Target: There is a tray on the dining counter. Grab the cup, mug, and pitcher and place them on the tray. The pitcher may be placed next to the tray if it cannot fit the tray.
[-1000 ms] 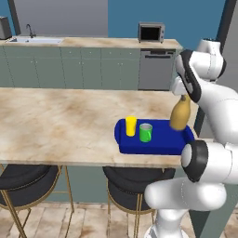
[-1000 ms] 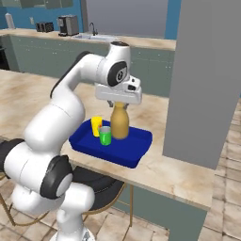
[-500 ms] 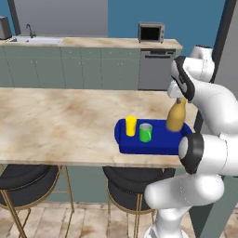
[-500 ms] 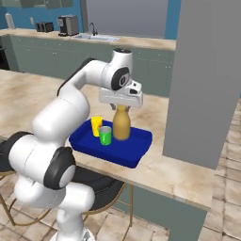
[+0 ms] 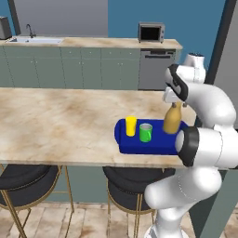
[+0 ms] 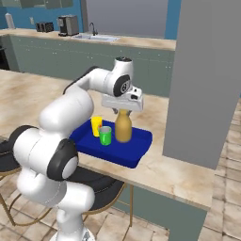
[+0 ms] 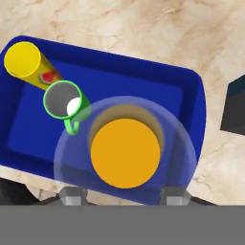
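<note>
The deep-blue tray (image 5: 158,145) (image 6: 137,147) (image 7: 143,81) lies at the near edge of the dining counter (image 5: 56,121) (image 6: 188,174). On its left part stand the yellow cup (image 5: 131,125) (image 6: 96,125) (image 7: 23,60) and the green mug (image 5: 145,132) (image 6: 105,135) (image 7: 62,99), side by side. The amber pitcher (image 5: 172,120) (image 6: 123,127) (image 7: 125,153) is upright over the tray's right part, at or just above its floor. My gripper (image 5: 174,101) (image 6: 123,107) (image 7: 122,194) points straight down and is shut on the pitcher's neck.
A tall grey pillar (image 6: 207,80) rises close to the right of the tray. Two dark stools (image 5: 28,179) (image 5: 128,186) sit under the counter's overhang. The back counter carries a microwave (image 5: 151,32) and a coffee machine (image 6: 67,24).
The gripper has come down with the pitcher in it, bringing it lower over the tray's right part. Cup and mug have not moved.
</note>
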